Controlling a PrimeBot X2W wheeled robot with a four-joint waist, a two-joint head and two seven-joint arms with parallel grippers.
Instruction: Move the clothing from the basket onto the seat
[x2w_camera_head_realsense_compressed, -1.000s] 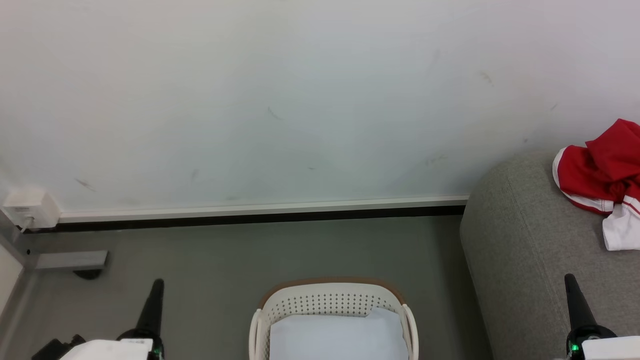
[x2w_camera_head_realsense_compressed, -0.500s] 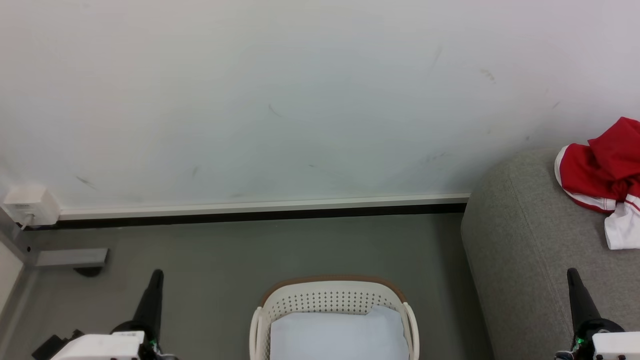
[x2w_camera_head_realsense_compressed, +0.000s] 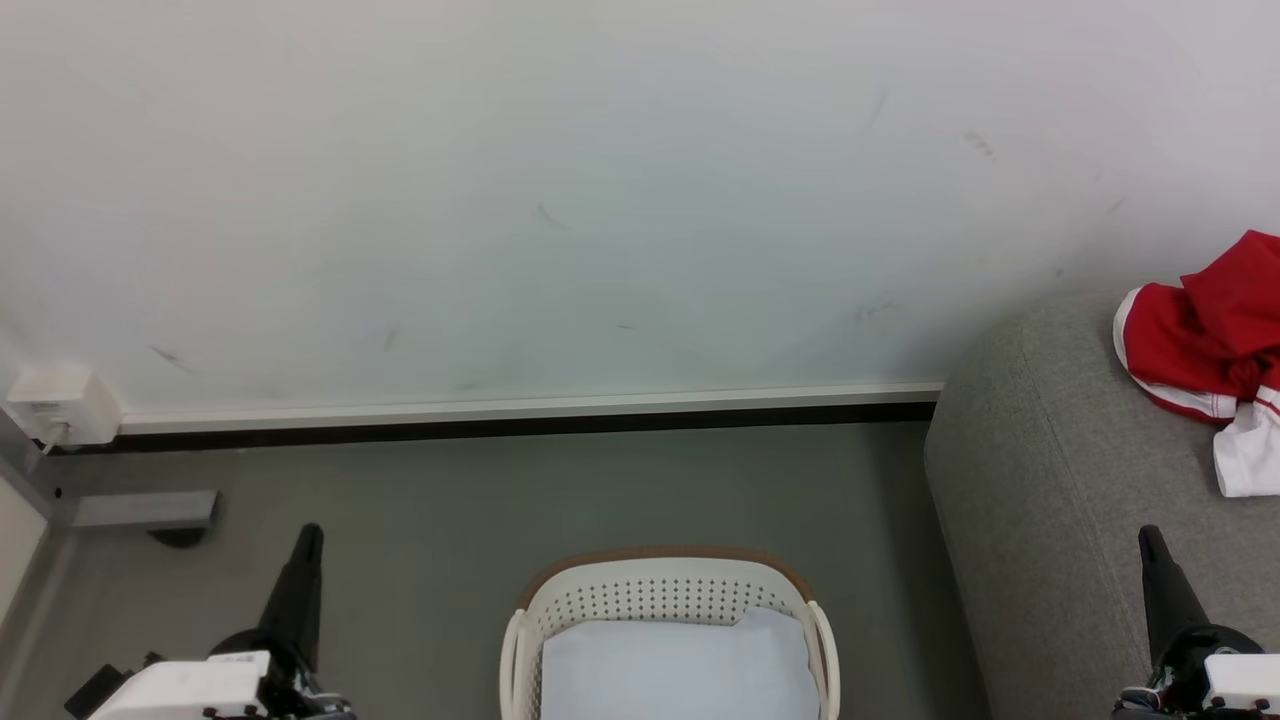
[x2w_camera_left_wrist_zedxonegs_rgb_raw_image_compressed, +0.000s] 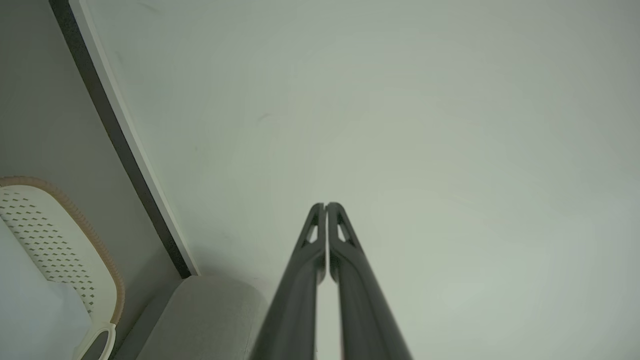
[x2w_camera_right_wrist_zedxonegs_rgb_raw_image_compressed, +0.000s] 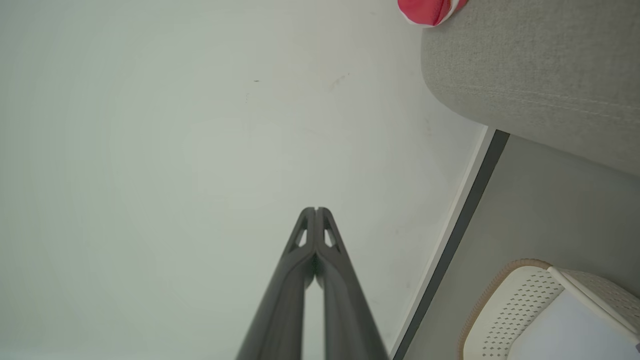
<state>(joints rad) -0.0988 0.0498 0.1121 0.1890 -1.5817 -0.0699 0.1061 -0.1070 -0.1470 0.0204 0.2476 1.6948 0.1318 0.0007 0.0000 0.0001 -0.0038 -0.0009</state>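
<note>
The task looks done: the clothing (x2w_camera_head_realsense_compressed: 1205, 350) lies on the seat (x2w_camera_head_realsense_compressed: 1040, 500) beyond the right pincer (x2w_camera_head_realsense_compressed: 1148, 535), and the basket (x2w_camera_head_realsense_compressed: 660, 600), between it and the left pincer (x2w_camera_head_realsense_compressed: 309, 532), shows just a pale cloth (x2w_camera_head_realsense_compressed: 675, 670); both pincers are closed tight, empty.

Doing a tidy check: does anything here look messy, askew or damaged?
The red sports clothing with white trim lies crumpled in a heap on the grey fabric sofa. The white wall carries faint dark scuffs. Nothing else stands out.
</note>
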